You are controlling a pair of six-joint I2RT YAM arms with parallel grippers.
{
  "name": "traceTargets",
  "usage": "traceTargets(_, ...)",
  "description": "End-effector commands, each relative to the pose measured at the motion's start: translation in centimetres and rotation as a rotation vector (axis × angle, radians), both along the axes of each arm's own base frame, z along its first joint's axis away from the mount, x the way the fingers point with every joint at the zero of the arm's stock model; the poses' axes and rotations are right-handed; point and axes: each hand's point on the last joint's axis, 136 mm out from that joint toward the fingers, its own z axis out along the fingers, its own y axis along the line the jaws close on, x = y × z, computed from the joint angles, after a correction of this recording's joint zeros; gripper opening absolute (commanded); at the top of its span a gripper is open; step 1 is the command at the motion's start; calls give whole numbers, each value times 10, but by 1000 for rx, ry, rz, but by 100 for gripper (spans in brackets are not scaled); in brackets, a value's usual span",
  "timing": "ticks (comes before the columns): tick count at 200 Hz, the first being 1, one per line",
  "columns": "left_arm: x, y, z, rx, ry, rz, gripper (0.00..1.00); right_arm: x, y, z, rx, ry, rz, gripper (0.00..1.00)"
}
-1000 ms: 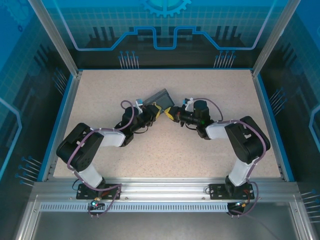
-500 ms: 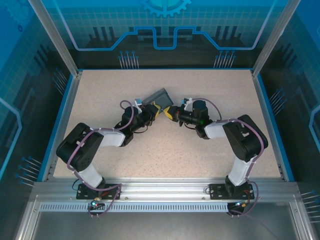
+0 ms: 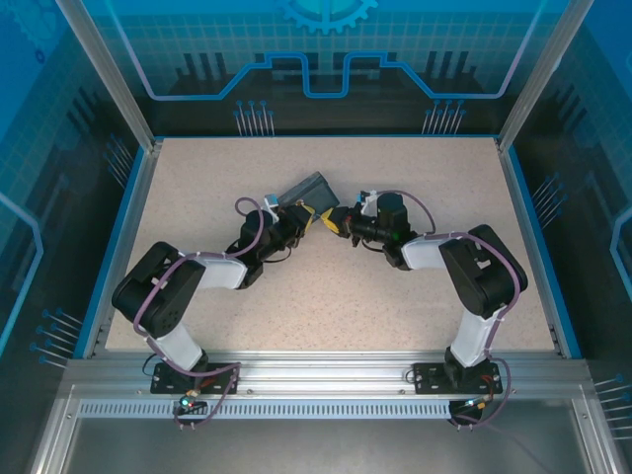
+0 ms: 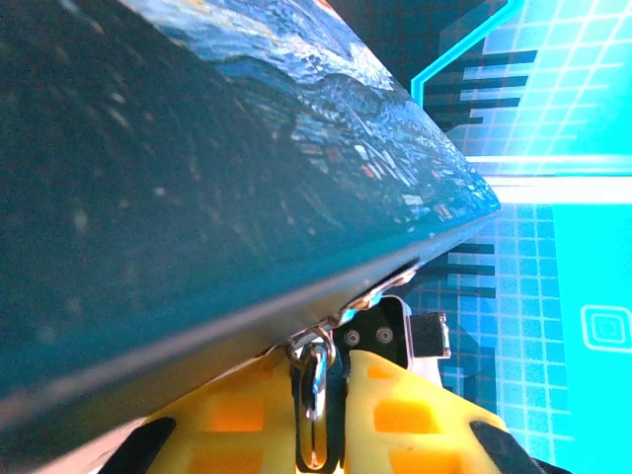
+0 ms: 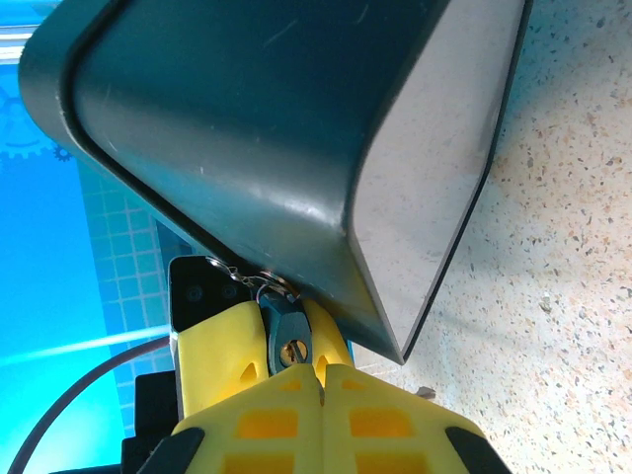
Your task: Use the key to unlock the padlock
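The tiny bluish padlock [image 5: 284, 324] hangs by a short chain from the starry-night tin [image 3: 307, 188], its brassy keyhole facing my right wrist camera. My left gripper [image 3: 314, 218] is shut on the padlock [image 4: 313, 403], and its yellow fingers [image 5: 212, 346] flank the lock body. My right gripper [image 5: 319, 375] is shut on the thin key [image 5: 297, 348]. Only the key's tip shows, sitting in the keyhole. In the top view my right gripper [image 3: 337, 222] meets the left one tip to tip just under the tin. The tin [image 4: 197, 197] is tilted up off the table.
The speckled table [image 3: 395, 296] lies around both arms, with blue walls on every side. The tin [image 5: 276, 118] looms just beyond both grippers. A tiny metal bit [image 5: 423, 393] lies on the table [image 5: 573, 247] beside my right fingers.
Both grippers and the tin have shifted slightly left and away from the arms' bases, and the tin has turned a little. Both grips are unchanged.
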Motion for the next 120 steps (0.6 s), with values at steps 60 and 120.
traceTargets(60, -49, -48, 42, -98, -144, -380, 0, -13, 11, 25, 61, -96, 69, 0)
traceTargets(120, -51, -47, 43, -130, -125, -414, 0, -13, 5, 20, 50, -95, 72, 0)
